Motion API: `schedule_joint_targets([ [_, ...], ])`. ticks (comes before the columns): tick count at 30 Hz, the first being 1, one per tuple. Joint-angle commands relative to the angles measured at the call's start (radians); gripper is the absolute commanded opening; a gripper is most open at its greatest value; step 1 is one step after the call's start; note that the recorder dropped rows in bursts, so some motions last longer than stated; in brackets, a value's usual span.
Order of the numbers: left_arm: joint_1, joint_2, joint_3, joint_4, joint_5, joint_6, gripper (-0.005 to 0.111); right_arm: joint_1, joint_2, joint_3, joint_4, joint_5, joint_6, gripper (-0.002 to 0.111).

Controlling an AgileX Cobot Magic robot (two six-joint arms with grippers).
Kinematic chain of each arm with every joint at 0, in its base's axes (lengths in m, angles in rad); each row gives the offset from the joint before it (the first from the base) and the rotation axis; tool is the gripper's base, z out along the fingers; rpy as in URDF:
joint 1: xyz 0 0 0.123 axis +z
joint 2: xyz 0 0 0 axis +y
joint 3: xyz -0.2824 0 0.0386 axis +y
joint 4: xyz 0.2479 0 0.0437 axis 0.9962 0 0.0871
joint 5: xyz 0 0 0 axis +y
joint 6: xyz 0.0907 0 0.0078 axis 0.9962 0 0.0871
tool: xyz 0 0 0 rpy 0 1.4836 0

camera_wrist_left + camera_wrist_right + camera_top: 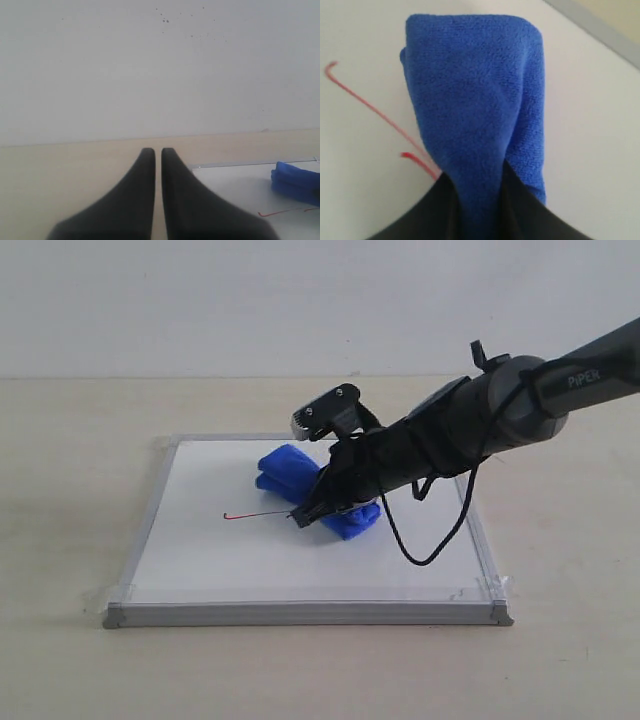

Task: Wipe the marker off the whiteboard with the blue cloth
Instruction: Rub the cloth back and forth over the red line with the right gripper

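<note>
The whiteboard (210, 560) lies flat on the table, silver-framed. A thin red marker (250, 514) line with a hook at its left end runs across the board's middle. My right gripper (305, 515) is shut on the blue cloth (290, 472), which rests bunched on the board at the line's right end. In the right wrist view the blue cloth (475, 100) is pinched between the dark fingers (427, 212), with the marker (375, 107) line beside it. My left gripper (158, 152) is shut on nothing, off the board's corner; it also sees the whiteboard (235, 185), the cloth (295, 182) and the marker (280, 212).
A black cable (430, 540) loops down from the right arm over the board. The board sits on a pale wooden table (70, 440) with a white wall behind. Clear tape (480, 592) holds the near corners.
</note>
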Motion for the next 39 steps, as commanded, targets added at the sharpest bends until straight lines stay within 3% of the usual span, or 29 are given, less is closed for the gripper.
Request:
schedule_joint_targets([
  [1, -0.003, 0.001, -0.004, 0.001, 0.0, -0.001, 0.004, 0.096, 0.043, 0.015, -0.018, 0.208, 0.032, 0.0],
  [7, -0.003, 0.001, -0.004, 0.001, 0.0, -0.001, 0.004, 0.156, 0.044, 0.013, -0.033, 0.037, 0.043, 0.0],
  [17, -0.003, 0.001, -0.004, 0.001, 0.0, -0.001, 0.004, -0.045, 0.049, 0.001, -0.052, -0.171, 0.05, 0.0],
  [22, -0.003, 0.001, -0.004, 0.001, 0.002, -0.001, 0.004, -0.067, 0.05, -0.003, -0.052, -0.211, 0.051, 0.0],
  [26, -0.003, 0.001, -0.004, 0.001, 0.002, -0.001, 0.004, -0.021, 0.075, -0.017, -0.057, -0.058, 0.062, 0.0],
  [32, -0.003, 0.001, -0.004, 0.001, -0.001, -0.001, 0.004, 0.192, 0.109, -0.08, -0.097, 0.072, 0.111, 0.0],
  [35, -0.003, 0.001, -0.004, 0.001, -0.001, -0.001, 0.004, 0.223, 0.109, -0.153, -0.333, 0.139, 0.319, 0.0],
  [39, -0.003, 0.001, -0.004, 0.001, -0.001, -0.001, 0.004, 0.145, 0.109, -0.22, -0.87, 0.138, 0.829, 0.0],
])
